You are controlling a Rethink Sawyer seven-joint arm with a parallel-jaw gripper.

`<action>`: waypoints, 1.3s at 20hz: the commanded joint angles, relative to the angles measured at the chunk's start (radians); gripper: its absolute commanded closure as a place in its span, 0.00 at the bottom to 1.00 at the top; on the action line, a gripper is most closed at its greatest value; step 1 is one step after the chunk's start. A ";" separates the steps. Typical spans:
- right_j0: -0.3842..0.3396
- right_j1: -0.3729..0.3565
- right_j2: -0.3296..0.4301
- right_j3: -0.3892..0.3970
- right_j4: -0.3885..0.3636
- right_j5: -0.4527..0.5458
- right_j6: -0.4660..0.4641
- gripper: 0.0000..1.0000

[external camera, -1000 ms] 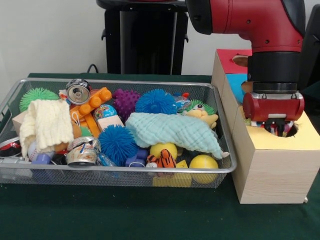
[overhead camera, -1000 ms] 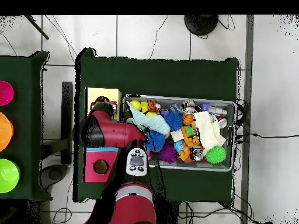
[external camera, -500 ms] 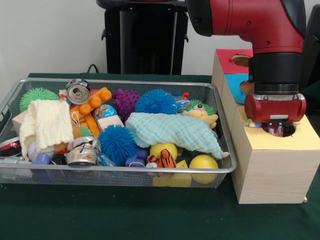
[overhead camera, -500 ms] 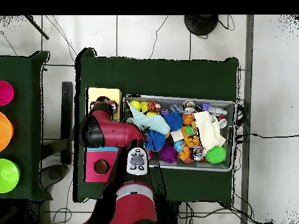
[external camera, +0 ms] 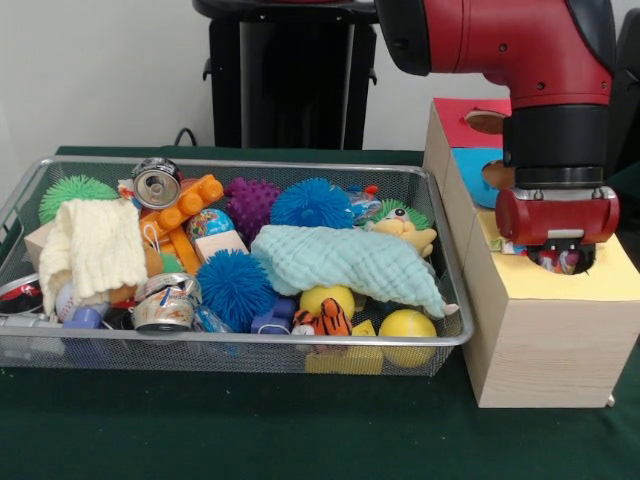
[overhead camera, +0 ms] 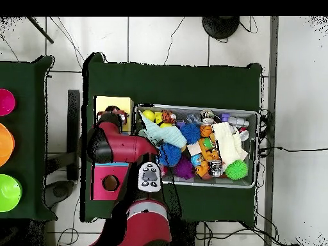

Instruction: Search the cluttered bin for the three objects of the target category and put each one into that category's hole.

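Front view showed the wide silver wire-mesh bin [external camera: 436, 262] filling the left and centre, piled with toys, and the red and black arm [external camera: 520, 45] descending at upper right. Its gripper [external camera: 560, 260] sat in the rough round hole [external camera: 590, 262] in the yellow-topped pale wooden box [external camera: 545, 340] at right; whether the jaws were apart or holding anything could not be told.

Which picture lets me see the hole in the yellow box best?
The front view. There the hole shows as a dark opening in the yellow box top, directly below the gripper. In the overhead view the red arm covers it, leaving only a yellow patch.
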 commanded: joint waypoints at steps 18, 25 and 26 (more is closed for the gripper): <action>0.085 -0.046 -0.145 0.110 0.030 0.400 0.153 0.00; 0.084 -0.048 -0.144 0.106 0.019 0.405 0.156 0.00; 0.084 -0.048 -0.144 0.106 0.018 0.404 0.157 0.00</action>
